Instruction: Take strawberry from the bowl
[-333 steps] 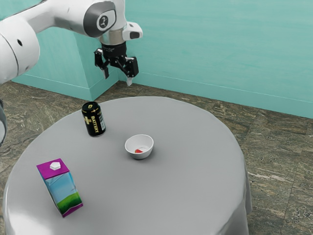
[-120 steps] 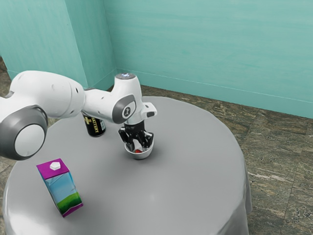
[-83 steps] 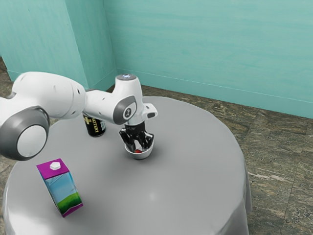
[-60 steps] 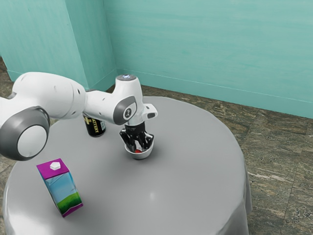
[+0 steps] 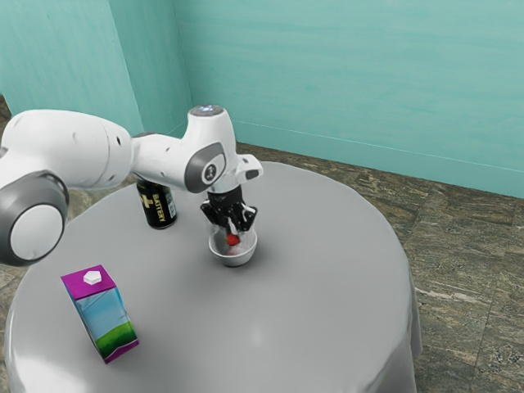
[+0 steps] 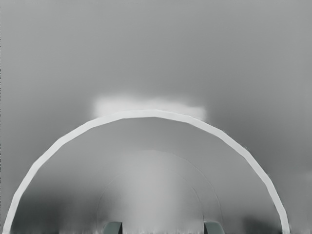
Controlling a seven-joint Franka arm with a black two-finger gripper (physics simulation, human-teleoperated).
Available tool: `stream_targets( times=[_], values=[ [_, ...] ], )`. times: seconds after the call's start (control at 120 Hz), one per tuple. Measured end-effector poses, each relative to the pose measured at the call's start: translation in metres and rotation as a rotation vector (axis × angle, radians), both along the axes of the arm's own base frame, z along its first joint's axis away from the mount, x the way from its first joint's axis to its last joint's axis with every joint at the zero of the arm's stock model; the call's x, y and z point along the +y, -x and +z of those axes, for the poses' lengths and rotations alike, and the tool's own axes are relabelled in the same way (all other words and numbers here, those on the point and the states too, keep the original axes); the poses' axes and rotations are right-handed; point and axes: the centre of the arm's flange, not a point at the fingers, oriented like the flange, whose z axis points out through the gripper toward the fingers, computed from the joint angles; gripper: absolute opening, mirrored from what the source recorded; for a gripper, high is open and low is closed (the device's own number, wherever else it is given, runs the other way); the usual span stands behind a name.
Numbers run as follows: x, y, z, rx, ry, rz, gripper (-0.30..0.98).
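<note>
Exterior view: my gripper (image 5: 232,236) points down over the small white bowl (image 5: 233,260), and my fingers pinch the strawberry (image 5: 233,241) low between their tips. The berry hangs above the bowl's floor yet, as I judge it, is not clear of the rim. The wrist view gives me the bowl's pale rim curving around my fingertips (image 6: 113,228), which stand apart with a gap between them; I take that gap to be the berry's own width.

The step in hand, I judge, is the lift out, with the grasp made and the removal unfinished. What worries me most is a slip. The fruit is small and likely tapers, so if my pads bear on its sloping part, it could squirt out downward and drop into the bowl. A jerky rise or a slackened squeeze would do the same; squeezing harder on a slope might only hurry it out.

The second danger is the rim. If I travel sideways too soon, a finger or the berry could catch it, dragging or tipping the bowl, which looks light. Straight up first, then across, is what this calls for. The black BATTERY can (image 5: 156,205) stands toward the exterior view's left, and the drink carton (image 5: 103,315) nearer the camera; a low swing over the round table (image 5: 286,327) that way could knock either.
</note>
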Motion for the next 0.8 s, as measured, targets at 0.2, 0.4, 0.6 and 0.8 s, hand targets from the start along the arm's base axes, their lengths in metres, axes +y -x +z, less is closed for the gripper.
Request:
stream_targets(
  times=[0.2,0.4,0.6,0.8],
  values=[
    [-0.041,0.004,0.022,-0.025,0.018,-0.051,0.05],
    [-0.096,0.010,0.021,-0.024,0.063,-0.121,0.07],
    [-0.152,0.000,0.000,-0.022,0.106,-0.185,0.06],
    [-0.168,-0.003,-0.008,-0.023,0.119,-0.209,0.38]
  ],
)
